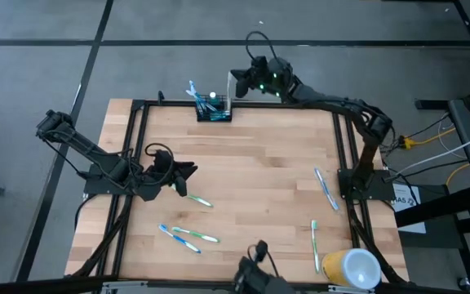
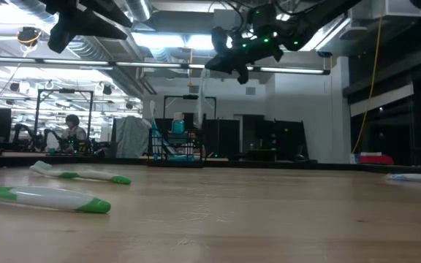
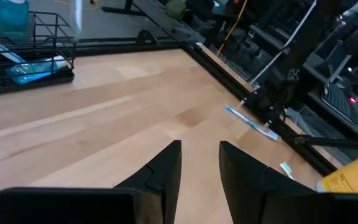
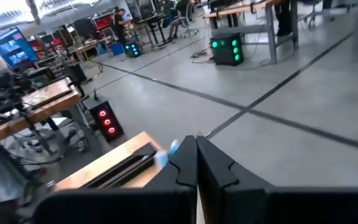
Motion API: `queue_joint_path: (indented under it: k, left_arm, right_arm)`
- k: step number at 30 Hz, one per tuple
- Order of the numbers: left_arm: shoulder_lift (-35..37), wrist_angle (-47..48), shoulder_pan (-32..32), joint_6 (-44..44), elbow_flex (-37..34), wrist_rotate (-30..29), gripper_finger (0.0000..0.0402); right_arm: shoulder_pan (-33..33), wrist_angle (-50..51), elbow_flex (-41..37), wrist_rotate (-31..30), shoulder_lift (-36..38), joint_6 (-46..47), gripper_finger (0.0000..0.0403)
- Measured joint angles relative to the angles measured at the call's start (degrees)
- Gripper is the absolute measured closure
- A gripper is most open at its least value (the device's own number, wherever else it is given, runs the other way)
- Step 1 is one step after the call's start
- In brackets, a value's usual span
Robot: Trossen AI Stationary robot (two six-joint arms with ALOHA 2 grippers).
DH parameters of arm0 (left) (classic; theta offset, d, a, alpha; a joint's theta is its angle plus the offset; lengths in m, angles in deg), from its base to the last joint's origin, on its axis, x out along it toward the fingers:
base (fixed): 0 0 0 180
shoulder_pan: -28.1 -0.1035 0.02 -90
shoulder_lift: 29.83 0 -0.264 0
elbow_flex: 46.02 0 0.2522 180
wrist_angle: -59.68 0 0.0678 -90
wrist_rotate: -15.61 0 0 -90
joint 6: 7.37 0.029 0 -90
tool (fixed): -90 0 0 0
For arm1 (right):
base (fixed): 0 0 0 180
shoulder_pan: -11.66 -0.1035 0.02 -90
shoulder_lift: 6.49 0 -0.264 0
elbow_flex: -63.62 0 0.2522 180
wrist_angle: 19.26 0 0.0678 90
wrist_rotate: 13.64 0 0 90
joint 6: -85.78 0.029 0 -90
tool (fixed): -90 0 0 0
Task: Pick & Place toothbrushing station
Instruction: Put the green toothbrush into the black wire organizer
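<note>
High view, right jaws (image 1: pixel 237 82): mine, hanging past the far edge of the bench (image 1: pixel 251 163), clenched on a white toothbrush (image 1: pixel 232 86); the caddy (image 1: pixel 214 109) sits just beside and below them, at that far edge, with blue brushes standing in it.
High view, left jaws (image 1: pixel 192 170): mine too, slightly open, low over the bench; a green toothbrush (image 1: pixel 200 201) lies just ahead of them, the caddy well apart.
Low view: the right jaws (image 2: pixel 238 64) hang high with the white toothbrush (image 2: pixel 202 91) dangling under them, just beside the caddy (image 2: pixel 174 146).
Left wrist view: my left jaws (image 3: pixel 199 163) stand parted over bare wood; the caddy (image 3: pixel 27 53) is far ahead.
Right wrist view: my right jaws (image 4: pixel 196 163) are pressed together.
</note>
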Motion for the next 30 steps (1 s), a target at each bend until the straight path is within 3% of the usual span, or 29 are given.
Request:
queue_joint_path:
  k: [8,14,30]
  left_arm:
    - [-0.5,0.04,0.0,-0.18,0.0,-1.05,0.03]
    - [-1.14,0.36,-0.07,-1.02,0.02,-1.1,0.03]
    - [-1.51,0.5,-0.07,-1.54,0.02,-0.03,0.03]
  right_arm:
    - [2.92,5.38,10.35,3.97,-5.93,-3.43,0.0403]
    - [2.28,4.87,10.65,4.53,-8.77,-2.54,0.0403]
    - [0.51,1.19,10.74,1.05,-7.43,-3.39,0.0403]
